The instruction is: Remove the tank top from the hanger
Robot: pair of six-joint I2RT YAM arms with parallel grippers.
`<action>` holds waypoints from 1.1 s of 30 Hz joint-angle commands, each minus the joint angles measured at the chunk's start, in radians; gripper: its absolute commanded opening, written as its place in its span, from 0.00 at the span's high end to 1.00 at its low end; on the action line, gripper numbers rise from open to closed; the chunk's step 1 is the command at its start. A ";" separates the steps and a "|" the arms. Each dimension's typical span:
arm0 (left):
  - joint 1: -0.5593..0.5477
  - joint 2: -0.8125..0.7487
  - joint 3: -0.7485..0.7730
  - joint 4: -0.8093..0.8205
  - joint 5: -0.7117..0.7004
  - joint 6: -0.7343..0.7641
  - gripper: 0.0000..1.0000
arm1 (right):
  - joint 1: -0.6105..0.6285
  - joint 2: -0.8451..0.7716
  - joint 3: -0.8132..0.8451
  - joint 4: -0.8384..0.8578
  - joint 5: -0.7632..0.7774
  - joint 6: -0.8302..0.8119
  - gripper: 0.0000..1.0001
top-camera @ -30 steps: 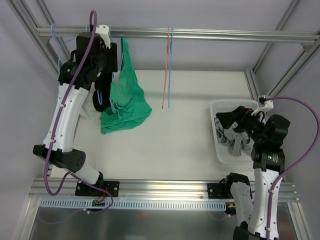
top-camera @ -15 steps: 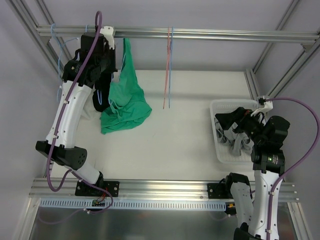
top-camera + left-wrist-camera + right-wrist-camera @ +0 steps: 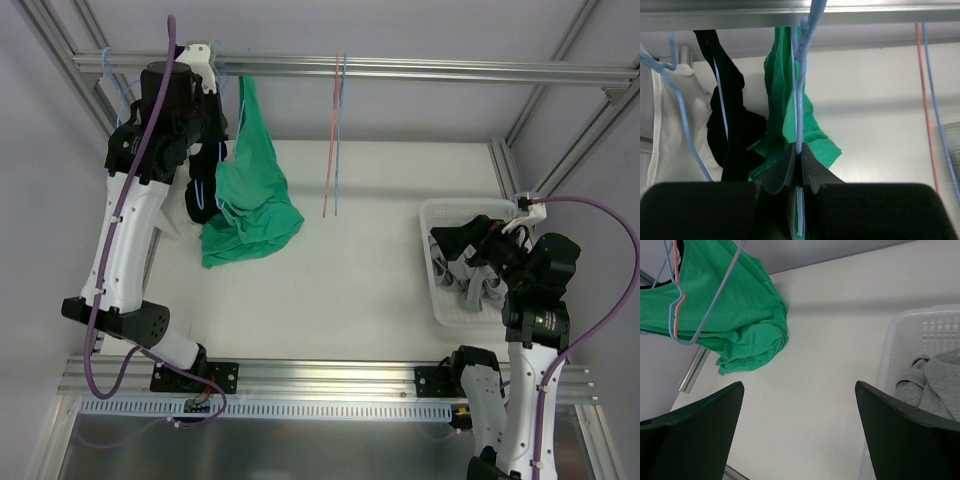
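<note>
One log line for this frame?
left gripper: shut on blue hanger at rail | green tank top: on hanger, hem on table | right gripper: open by basket

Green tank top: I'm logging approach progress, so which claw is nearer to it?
Left. The left claw is shut on the light blue hanger carrying the green tank top, right beside the fabric; the right claw is far away, by the white basket.
</note>
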 commanded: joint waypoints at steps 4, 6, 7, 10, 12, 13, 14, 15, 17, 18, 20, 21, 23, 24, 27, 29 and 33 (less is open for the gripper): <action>0.001 -0.120 0.016 0.062 0.097 -0.069 1.00 | 0.006 -0.013 -0.010 0.066 -0.026 0.012 0.00; 0.000 -0.136 -0.007 0.062 0.106 -0.085 1.00 | 0.006 -0.013 -0.008 0.068 -0.032 0.017 0.00; 0.000 -0.154 -0.036 0.065 0.132 -0.088 1.00 | 0.006 -0.013 -0.008 0.073 -0.040 0.021 0.01; 0.000 -0.214 -0.119 0.064 0.175 -0.115 1.00 | 0.007 -0.007 -0.016 0.108 -0.093 0.037 0.01; -0.002 -0.255 -0.172 0.065 0.219 -0.130 1.00 | 0.012 -0.001 -0.030 0.173 -0.171 0.069 0.01; 0.000 -0.301 -0.226 0.064 0.232 -0.133 1.00 | 0.018 0.001 -0.037 0.201 -0.202 0.083 0.00; -0.002 -0.327 -0.255 0.067 0.242 -0.139 1.00 | 0.038 0.002 -0.045 0.230 -0.222 0.112 0.01; -0.005 -0.349 -0.283 0.069 0.248 -0.139 1.00 | 0.053 0.004 -0.056 0.253 -0.244 0.120 0.01; -0.009 -0.416 -0.363 0.070 0.259 -0.135 1.00 | 0.104 0.008 -0.059 0.289 -0.241 0.121 0.01; -0.009 -0.438 -0.387 0.072 0.262 -0.133 1.00 | 0.121 0.013 -0.060 0.293 -0.232 0.118 0.01; -0.009 -0.496 -0.453 0.078 0.279 -0.133 1.00 | 0.166 0.033 -0.064 0.309 -0.219 0.118 0.01; -0.009 -0.513 -0.476 0.078 0.294 -0.133 1.00 | 0.184 0.039 -0.068 0.315 -0.201 0.117 0.00; -0.009 -0.567 -0.551 0.079 0.353 -0.138 1.00 | 0.254 0.060 -0.082 0.338 -0.185 0.115 0.00; -0.009 -0.585 -0.581 0.079 0.379 -0.141 1.00 | 0.283 0.068 -0.091 0.362 -0.163 0.115 0.01; -0.011 -0.659 -0.700 0.082 0.463 -0.156 1.00 | 0.413 0.103 -0.131 0.424 -0.103 0.097 0.00; -0.012 -0.718 -0.794 0.084 0.521 -0.168 1.00 | 0.502 0.116 -0.177 0.470 -0.063 0.089 0.01; -0.017 -0.820 -0.970 0.087 0.628 -0.184 1.00 | 0.641 0.120 -0.277 0.637 0.050 0.094 0.01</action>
